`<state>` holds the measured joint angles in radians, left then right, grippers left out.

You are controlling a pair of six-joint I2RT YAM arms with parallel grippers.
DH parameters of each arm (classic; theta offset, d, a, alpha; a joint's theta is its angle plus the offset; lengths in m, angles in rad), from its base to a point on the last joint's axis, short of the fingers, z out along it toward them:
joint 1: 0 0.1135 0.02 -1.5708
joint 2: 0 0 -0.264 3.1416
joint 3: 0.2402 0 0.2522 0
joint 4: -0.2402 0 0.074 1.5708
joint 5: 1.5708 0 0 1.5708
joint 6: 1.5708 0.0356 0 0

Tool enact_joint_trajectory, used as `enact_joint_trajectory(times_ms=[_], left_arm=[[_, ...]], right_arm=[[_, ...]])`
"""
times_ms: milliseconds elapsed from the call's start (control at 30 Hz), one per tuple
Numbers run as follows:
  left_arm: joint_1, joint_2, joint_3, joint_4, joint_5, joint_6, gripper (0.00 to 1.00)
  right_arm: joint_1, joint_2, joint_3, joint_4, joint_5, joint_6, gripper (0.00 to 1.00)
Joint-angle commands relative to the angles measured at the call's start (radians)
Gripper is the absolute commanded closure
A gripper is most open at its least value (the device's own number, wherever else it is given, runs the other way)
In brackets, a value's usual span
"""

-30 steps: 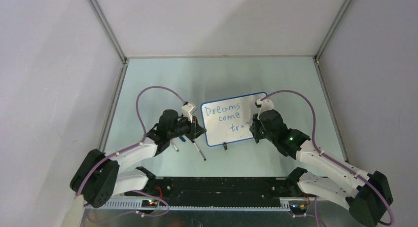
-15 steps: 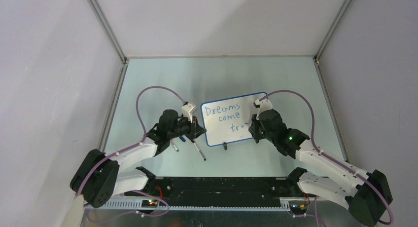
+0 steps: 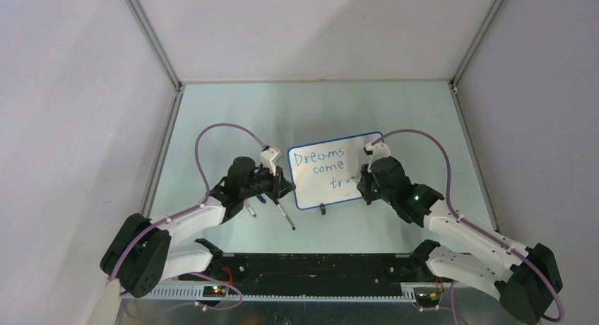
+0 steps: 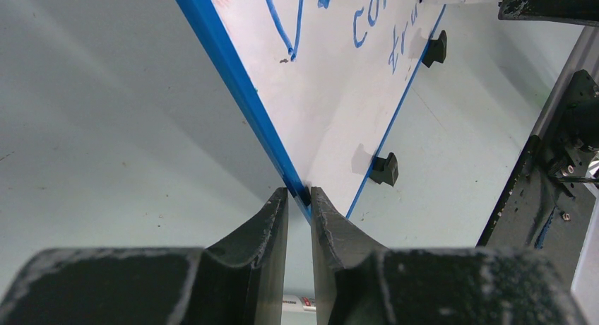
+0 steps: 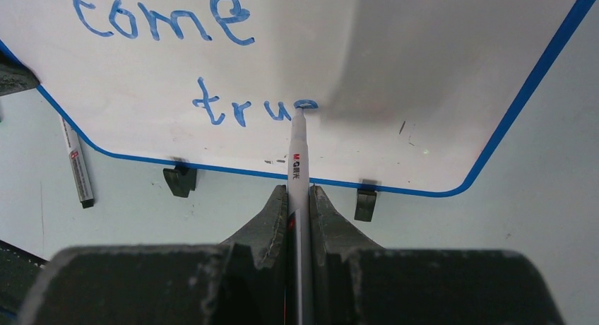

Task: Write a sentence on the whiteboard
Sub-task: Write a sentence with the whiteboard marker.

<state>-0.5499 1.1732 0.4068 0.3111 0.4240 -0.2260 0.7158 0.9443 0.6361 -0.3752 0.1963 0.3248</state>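
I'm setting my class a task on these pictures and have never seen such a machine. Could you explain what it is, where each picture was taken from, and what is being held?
These are two robot arms bolted at the near edge of a table. The wide picture comes from a fixed camera above and behind them. The two close-up pictures come from a camera on each wrist. On the table sits a small whiteboard with a blue rim, bearing the sentence "Dreams come true" in blue. The left gripper pinches the board's rim, apparently to steady it. The right gripper is shut on a marker, whose tip is at the last letter. A spare pen lies near the left arm.
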Motion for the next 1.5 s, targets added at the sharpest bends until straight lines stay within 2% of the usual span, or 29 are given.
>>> enact_joint_trajectory(times_ms=[0,800,1467], left_arm=[[-0.005,-0.012,0.027,0.018,0.012,0.025,0.77],[-0.005,-0.013,0.027,0.018,0.01,0.025,0.77],[-0.005,-0.014,0.028,0.017,0.011,0.025,0.77]], right_arm=[[0.002,-0.023,0.007,-0.008,0.004,0.013,1.0],[0.002,-0.073,-0.007,-0.022,0.008,0.012,1.0],[0.0,-0.013,0.007,0.032,0.0,0.001,1.0]])
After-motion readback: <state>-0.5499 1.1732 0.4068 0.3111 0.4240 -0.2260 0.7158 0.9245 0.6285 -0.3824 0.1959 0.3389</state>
